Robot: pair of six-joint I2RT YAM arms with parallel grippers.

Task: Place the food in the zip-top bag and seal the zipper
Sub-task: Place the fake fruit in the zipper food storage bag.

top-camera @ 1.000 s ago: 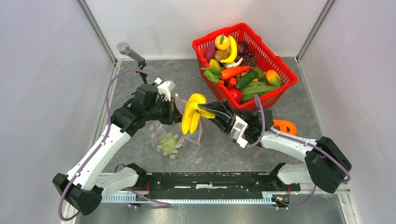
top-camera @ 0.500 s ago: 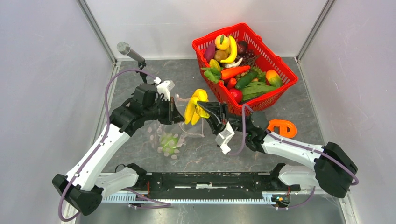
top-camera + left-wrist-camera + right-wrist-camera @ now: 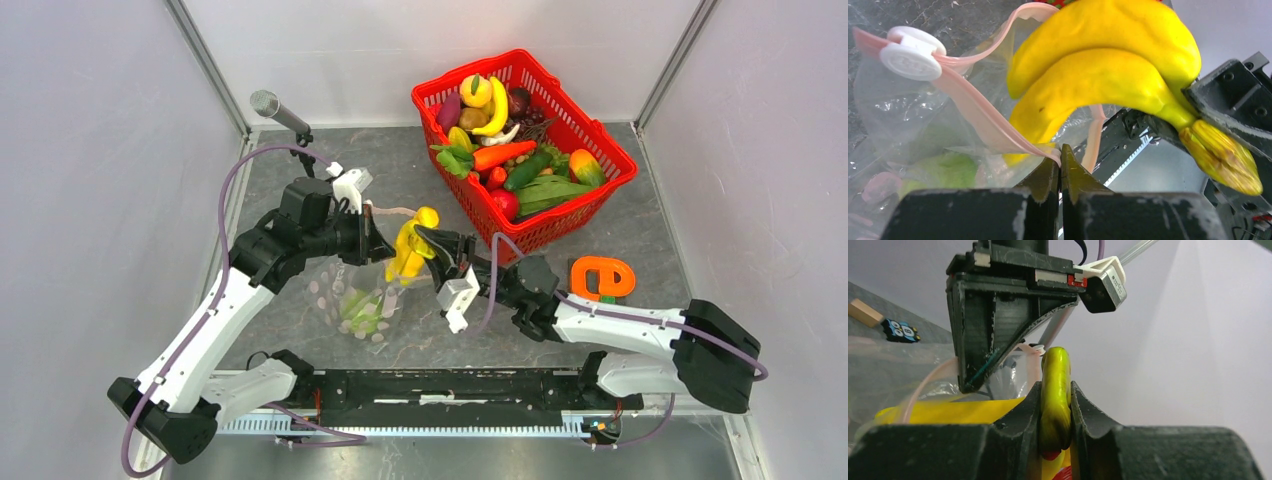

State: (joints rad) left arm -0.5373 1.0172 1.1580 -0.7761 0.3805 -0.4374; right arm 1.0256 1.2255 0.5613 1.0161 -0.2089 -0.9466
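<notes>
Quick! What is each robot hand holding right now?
Left gripper: closed, pinching the pink zipper edge of the zip-top bag.
Right gripper: closed on the yellow banana bunch.

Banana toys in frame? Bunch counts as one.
2: banana bunch in the right gripper at the zip-top bag mouth; single banana in the red basket. Others may be buried there.

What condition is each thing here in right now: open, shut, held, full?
zipper, open, unsealed.
zip-top bag, lifted by its mouth edge, green food inside.
banana bunch, held in the air, tips poking into the bag's mouth.
left pincer, shut on the zipper.
right pincer, shut on the banana bunch's stem end.
red basket, upright, heaped with toy food.
</notes>
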